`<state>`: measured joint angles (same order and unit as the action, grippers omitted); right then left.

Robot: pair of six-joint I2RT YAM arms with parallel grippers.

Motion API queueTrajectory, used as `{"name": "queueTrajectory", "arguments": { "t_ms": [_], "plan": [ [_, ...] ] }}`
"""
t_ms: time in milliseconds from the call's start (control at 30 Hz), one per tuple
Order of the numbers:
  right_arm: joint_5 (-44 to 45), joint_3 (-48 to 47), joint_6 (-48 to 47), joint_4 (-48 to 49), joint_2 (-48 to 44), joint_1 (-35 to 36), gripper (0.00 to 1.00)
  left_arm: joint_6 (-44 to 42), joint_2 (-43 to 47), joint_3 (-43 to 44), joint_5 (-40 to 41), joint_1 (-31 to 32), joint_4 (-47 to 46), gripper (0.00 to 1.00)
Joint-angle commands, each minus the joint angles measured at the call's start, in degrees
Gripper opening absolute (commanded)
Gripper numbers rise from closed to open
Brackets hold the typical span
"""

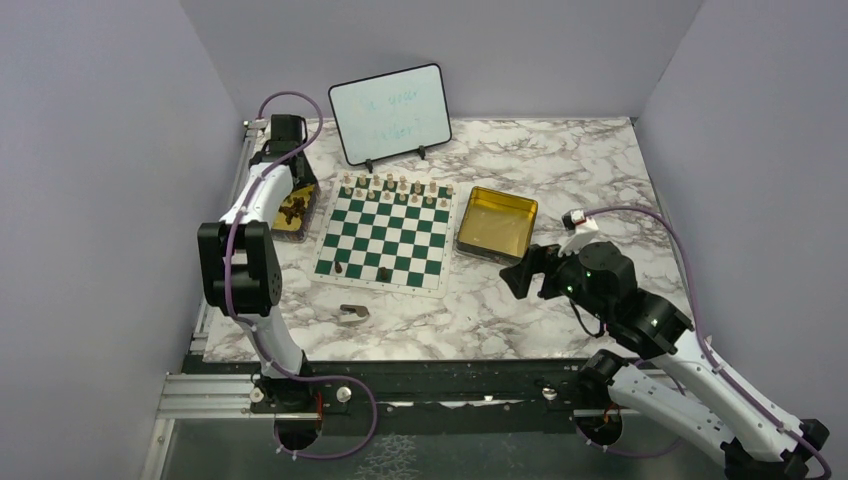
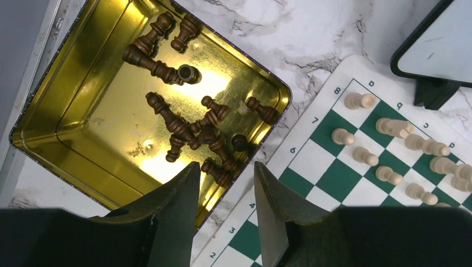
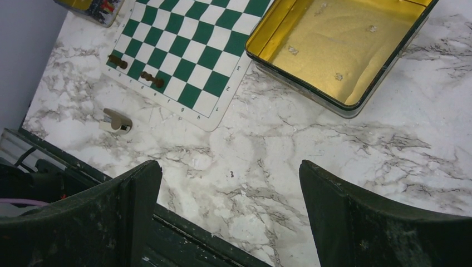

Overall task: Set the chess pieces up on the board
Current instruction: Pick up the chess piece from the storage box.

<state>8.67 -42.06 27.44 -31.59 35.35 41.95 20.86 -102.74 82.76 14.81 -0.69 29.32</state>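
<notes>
The green-and-white board (image 1: 385,238) lies mid-table. Light tan chess pieces (image 1: 390,187) fill its far rows, and two dark ones (image 1: 340,268) stand on the near rows. More dark pieces (image 2: 189,128) lie jumbled in a gold tin (image 2: 83,111) left of the board. Over that tin's near corner and the board's border (image 2: 278,167) hovers my left gripper (image 2: 226,167), partly open and holding nothing; one dark piece (image 2: 218,173) lies just beyond its left fingertip. My right gripper (image 3: 229,167) stands wide open and empty above bare marble near the table's front edge.
An empty gold tin (image 1: 497,222) sits right of the board. A whiteboard (image 1: 390,112) stands propped at the back. A small brownish-grey scrap (image 1: 352,314) lies in front of the board. Grey walls close in on three sides.
</notes>
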Motion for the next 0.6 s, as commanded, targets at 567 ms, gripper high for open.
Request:
{"name": "queueTrajectory", "arguments": {
  "t_ms": [567],
  "plan": [
    [-1.1,-1.6,0.7,2.7,3.0,0.3,1.00,0.6,-10.2,5.1,-4.1,-4.5,-1.6,0.39]
  ]
}}
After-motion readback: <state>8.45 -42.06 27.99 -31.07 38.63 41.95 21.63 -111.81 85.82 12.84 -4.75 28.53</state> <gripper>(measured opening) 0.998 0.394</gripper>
